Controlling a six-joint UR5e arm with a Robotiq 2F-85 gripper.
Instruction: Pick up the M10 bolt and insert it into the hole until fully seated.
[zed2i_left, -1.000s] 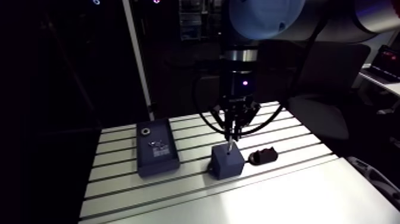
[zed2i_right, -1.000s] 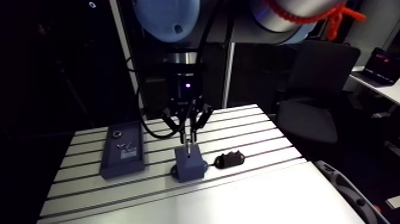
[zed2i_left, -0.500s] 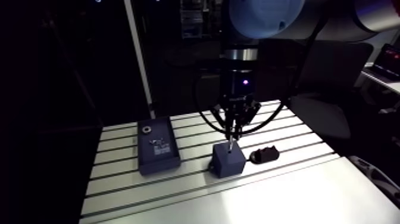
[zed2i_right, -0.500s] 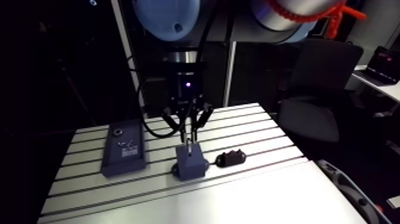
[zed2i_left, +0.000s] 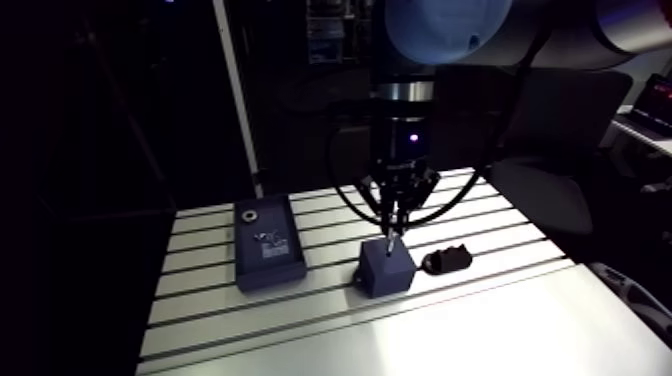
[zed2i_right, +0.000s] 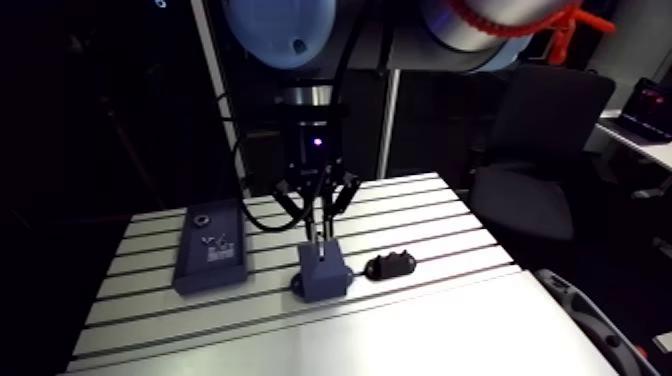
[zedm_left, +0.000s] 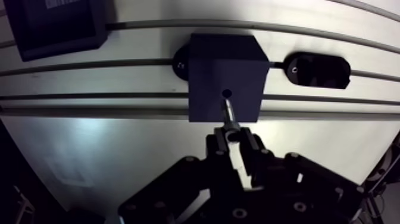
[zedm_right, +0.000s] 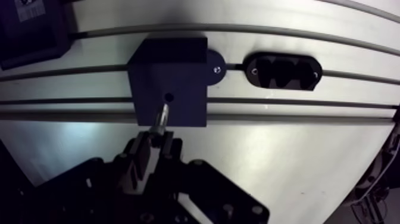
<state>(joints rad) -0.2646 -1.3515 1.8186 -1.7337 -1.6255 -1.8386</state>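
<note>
A dark blue block with a small round hole in its top stands on the slotted table. My gripper is shut on the M10 bolt, whose silver shank points down from between the fingers. In the wrist view the bolt's tip lies just short of the hole, close above the block's top. In the arm view the gripper hangs straight over the block, with the bolt nearly touching it.
A flat dark tray with a round fitting and small parts lies to the block's left. A black oval fixture sits on the slots to the block's right. The slotted aluminium table extends forward as a bright bare surface.
The gripper with the bolt has stayed over the block; any lowering is too small to tell. The whole arm view has shifted slightly, which is camera motion.
</note>
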